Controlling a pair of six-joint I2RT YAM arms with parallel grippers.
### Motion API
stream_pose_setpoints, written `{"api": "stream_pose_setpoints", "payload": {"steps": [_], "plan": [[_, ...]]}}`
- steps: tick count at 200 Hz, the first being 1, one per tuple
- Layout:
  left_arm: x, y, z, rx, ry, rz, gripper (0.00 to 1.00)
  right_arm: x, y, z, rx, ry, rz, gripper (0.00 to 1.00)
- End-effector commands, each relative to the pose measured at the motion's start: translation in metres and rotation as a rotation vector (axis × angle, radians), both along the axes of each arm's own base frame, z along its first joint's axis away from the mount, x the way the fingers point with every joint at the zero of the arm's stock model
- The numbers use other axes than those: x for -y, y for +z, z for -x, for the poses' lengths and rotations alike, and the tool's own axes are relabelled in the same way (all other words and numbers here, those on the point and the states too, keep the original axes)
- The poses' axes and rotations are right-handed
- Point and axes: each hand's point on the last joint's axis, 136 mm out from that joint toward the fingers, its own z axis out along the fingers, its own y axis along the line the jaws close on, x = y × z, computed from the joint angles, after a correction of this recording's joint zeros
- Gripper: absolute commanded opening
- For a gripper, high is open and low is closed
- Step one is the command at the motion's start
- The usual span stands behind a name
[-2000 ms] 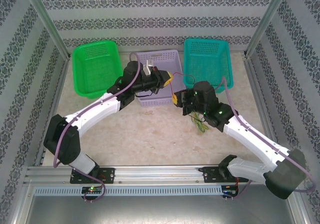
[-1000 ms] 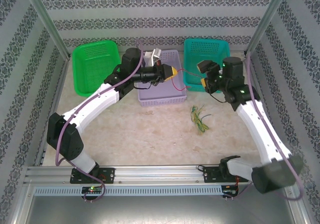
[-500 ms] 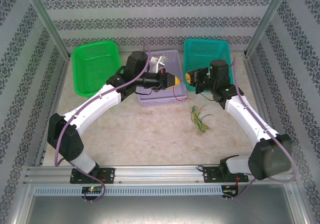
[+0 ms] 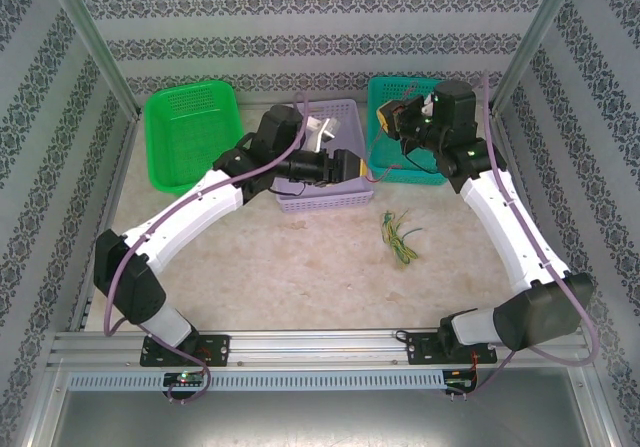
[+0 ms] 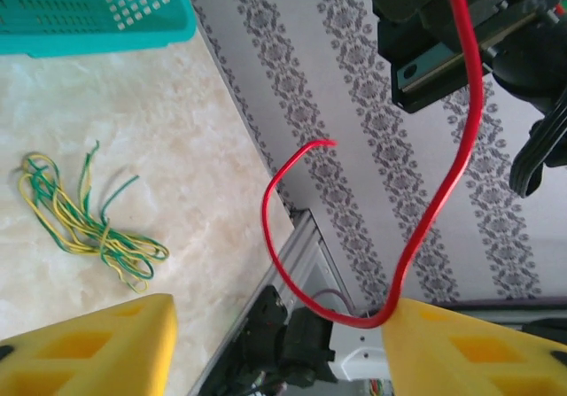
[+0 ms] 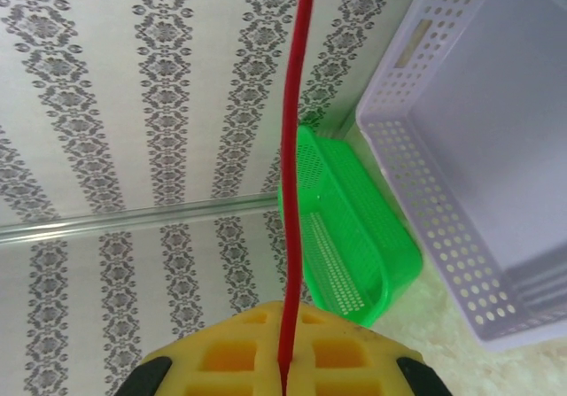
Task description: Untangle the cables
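A thin red cable (image 6: 292, 148) runs straight up out of my right gripper (image 6: 285, 369), whose yellow pads are shut on it. In the top view the right gripper (image 4: 386, 119) is raised over the teal basket's (image 4: 415, 102) left side, and the red cable (image 4: 372, 167) hangs down from it. My left gripper (image 4: 350, 164) is open just below. From the left wrist, the red cable (image 5: 443, 192) loops past the edge of the right pad (image 5: 478, 343) and ends free. A yellow-and-green cable bundle (image 4: 398, 235) lies on the table.
A purple basket (image 4: 345, 199) stands between the green basket (image 4: 190, 132) and the teal one, under the left arm's wrist. The patterned walls and metal posts close in the back and sides. The table's front frame rail (image 5: 301, 245) shows below the left gripper.
The right gripper came to the left gripper, shut on the red cable and rose back toward the teal basket. The left gripper opened and let the cable go.
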Motion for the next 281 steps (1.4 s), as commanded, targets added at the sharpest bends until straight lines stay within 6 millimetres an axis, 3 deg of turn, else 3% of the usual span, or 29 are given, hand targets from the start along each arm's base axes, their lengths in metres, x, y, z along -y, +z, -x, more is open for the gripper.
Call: {"api": "stream_pose_setpoints", "payload": {"steps": [1,35,91,113,143,170,189,209,216,229,241,276,281], "plan": [[-0.010,0.024,0.000,0.141,0.085,0.046,0.69,0.007,0.009,0.000,0.006,-0.028,0.047,0.00],[-0.010,0.036,0.002,0.316,0.154,0.147,0.70,0.011,0.019,0.003,-0.003,-0.067,0.043,0.00],[0.031,0.050,0.006,0.501,0.142,0.203,0.72,0.006,0.017,0.008,-0.051,-0.119,-0.001,0.00],[0.042,0.047,0.005,0.537,0.146,0.175,0.72,0.003,0.019,0.008,-0.056,-0.121,-0.019,0.00],[0.037,0.042,-0.009,0.556,0.227,0.140,0.71,0.003,0.020,0.012,-0.064,-0.124,-0.020,0.00],[0.035,0.055,-0.005,0.569,0.223,0.160,0.71,0.008,0.016,0.013,-0.066,-0.139,-0.009,0.00],[0.036,0.044,-0.004,0.550,0.211,0.137,0.70,0.007,0.017,0.011,-0.066,-0.131,-0.017,0.00],[0.041,0.038,-0.007,0.531,0.199,0.134,0.59,0.004,0.018,0.011,-0.064,-0.124,-0.019,0.00],[0.044,0.037,-0.008,0.521,0.191,0.134,0.47,0.004,0.019,0.011,-0.060,-0.122,-0.017,0.00],[0.050,0.037,-0.009,0.496,0.173,0.133,0.16,0.006,0.021,0.010,-0.042,-0.116,0.010,0.00],[0.055,0.033,-0.007,0.453,0.139,0.119,0.01,0.015,0.027,0.006,0.000,-0.115,0.060,0.00],[0.076,0.006,0.012,0.299,-0.050,0.050,0.00,0.046,0.042,-0.015,0.147,-0.044,0.280,0.00],[0.076,0.003,0.012,0.284,-0.052,0.038,0.05,0.048,0.042,-0.018,0.157,-0.025,0.306,0.00]]}}
